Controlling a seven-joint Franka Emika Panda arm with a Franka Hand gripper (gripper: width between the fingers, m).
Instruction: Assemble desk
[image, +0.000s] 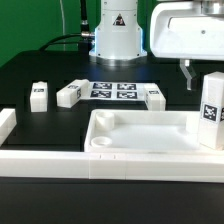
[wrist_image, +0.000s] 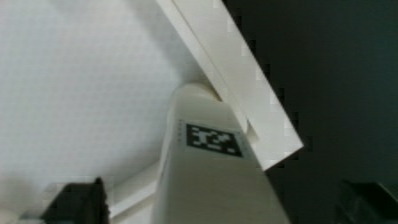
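Wrist view shows my hand (wrist_image: 217, 205) released, fingers (wrist_image: 80, 203) clear of the small square white plastic desk leg (wrist_image: 214, 140) between them; in the exterior view it stands upright at three o'clock of the large white tray-like tabletop (image: 150, 136).

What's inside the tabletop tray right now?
The tabletop floor looks bare, with a round socket in each left-hand corner. One leg stands upright at the exterior view's right end. Its base is hidden behind the rim, so whether it is seated can't be told.
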